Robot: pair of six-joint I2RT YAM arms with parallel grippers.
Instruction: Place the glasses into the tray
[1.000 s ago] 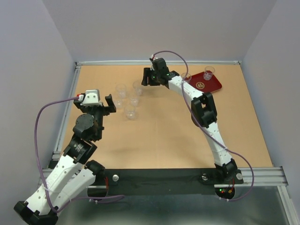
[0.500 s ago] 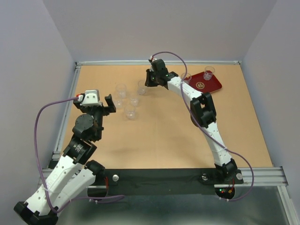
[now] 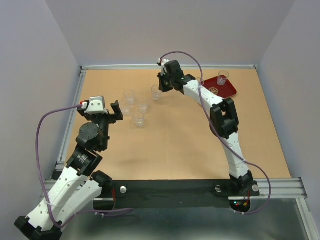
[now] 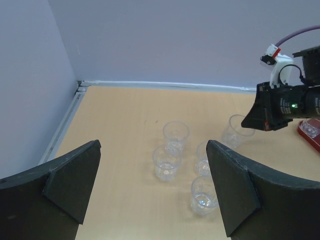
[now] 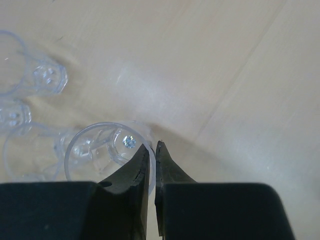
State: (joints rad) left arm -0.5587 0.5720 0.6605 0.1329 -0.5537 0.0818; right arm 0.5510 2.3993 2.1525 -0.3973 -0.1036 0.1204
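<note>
My right gripper (image 3: 161,89) is shut on the rim of one clear glass (image 3: 156,92), with one finger inside the cup and one outside (image 5: 153,147). That glass (image 5: 95,150) sits just left of the fingers in the right wrist view. Four more glasses (image 3: 129,95) (image 3: 143,106) (image 3: 138,119) stand in a cluster at the table's left centre. The dark-red tray (image 3: 228,90) lies at the back right and holds a glass (image 3: 223,77). My left gripper (image 3: 117,111) is open and empty (image 4: 152,147), a short way left of the cluster.
A raised metal rail (image 3: 75,107) runs along the table's left side, and grey walls close the back and both sides. The right arm's links (image 3: 222,117) stretch from the near edge toward the back, just left of the tray.
The right gripper closed onto the rim of the glass and carried it a little to the right. The left arm stayed where it was.
</note>
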